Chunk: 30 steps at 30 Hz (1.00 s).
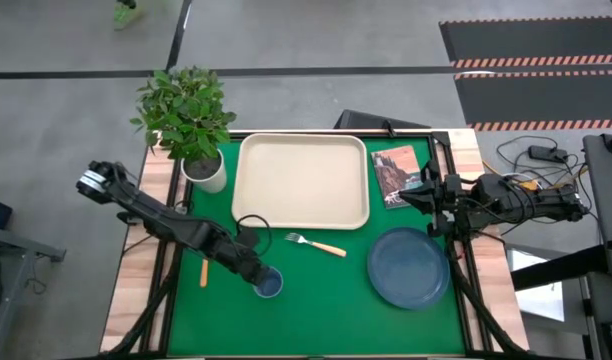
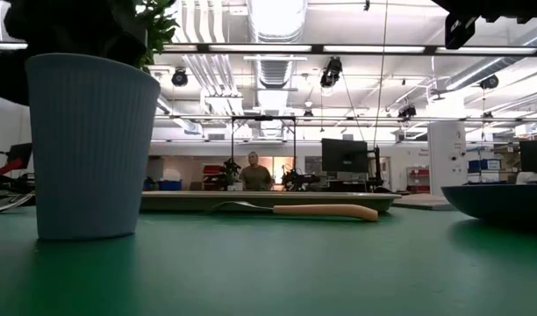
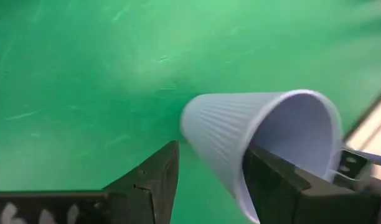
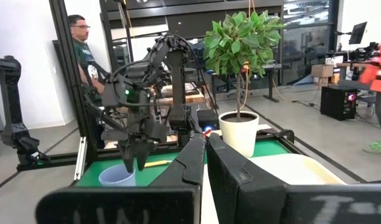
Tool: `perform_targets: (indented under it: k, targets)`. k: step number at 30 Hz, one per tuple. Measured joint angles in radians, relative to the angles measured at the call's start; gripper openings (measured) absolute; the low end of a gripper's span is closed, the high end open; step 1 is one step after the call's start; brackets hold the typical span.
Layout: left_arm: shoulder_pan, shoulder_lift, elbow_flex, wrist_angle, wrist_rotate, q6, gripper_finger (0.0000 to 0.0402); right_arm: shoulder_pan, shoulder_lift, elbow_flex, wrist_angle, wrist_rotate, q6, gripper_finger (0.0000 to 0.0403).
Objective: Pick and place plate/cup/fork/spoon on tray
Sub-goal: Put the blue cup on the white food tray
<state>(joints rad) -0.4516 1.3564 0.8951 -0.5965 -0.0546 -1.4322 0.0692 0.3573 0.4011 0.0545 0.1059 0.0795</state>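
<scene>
The blue cup (image 1: 270, 286) stands upright on the green mat near the front left; it is also in the low view (image 2: 89, 145). My left gripper (image 1: 258, 278) is open at the cup's rim, one finger inside the cup and one outside (image 3: 212, 152). The spoon (image 1: 204, 272) lies on the mat left of the cup. The fork (image 1: 318, 245) lies between the cup and the tray (image 1: 301, 215). The plate (image 1: 408, 268) lies flat at the front right. My right gripper (image 1: 418, 195) is shut and empty (image 4: 206, 140), by the table's right edge. My left gripper comes at the cup from above, slanting in from the table's left. One finger (image 3: 271, 177) is inside the cup's mouth and the other (image 3: 162, 174) outside its ribbed wall (image 3: 209, 137). Green mat shows between the outer finger and the wall. Whether the inner finger touches, I cannot tell.
A white plant pot (image 1: 206, 172) with a leafy plant stands at the tray's far left corner. A picture-covered booklet (image 1: 394, 173) lies right of the tray. A person (image 4: 84, 56) stands beyond the table's left side.
</scene>
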Motion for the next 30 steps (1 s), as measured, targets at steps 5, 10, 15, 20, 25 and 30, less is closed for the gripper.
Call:
perform_targets:
  k: [5, 10, 15, 20, 25, 30]
  targets:
    - [0.0, 0.02, -0.005, 0.016, 0.002, -0.001, 0.0092, 0.0, 0.006, 0.0, -0.003, 0.0, 0.0, 0.0009]
    - [0.0, 0.027, -0.004, 0.069, -0.014, -0.001, 0.0012, 0.0, 0.013, -0.001, -0.004, 0.0, 0.0, 0.0009]
    - [0.001, 0.002, 0.024, 0.097, -0.101, -0.002, 0.0002, 0.0, 0.018, -0.001, -0.006, 0.0, -0.001, 0.0009]
    - [0.025, -0.014, 0.086, 0.093, -0.229, -0.002, 0.0001, 0.0, 0.024, -0.001, -0.005, 0.0, -0.001, 0.0009]
    - [0.077, -0.018, 0.131, 0.097, -0.365, -0.003, 0.0001, 0.0, 0.024, -0.001, -0.005, 0.0, -0.001, 0.0009]
    - [0.176, -0.018, 0.138, 0.094, -0.419, 0.0, 0.0001, 0.0, 0.024, -0.001, -0.005, 0.0, -0.001, 0.0009]
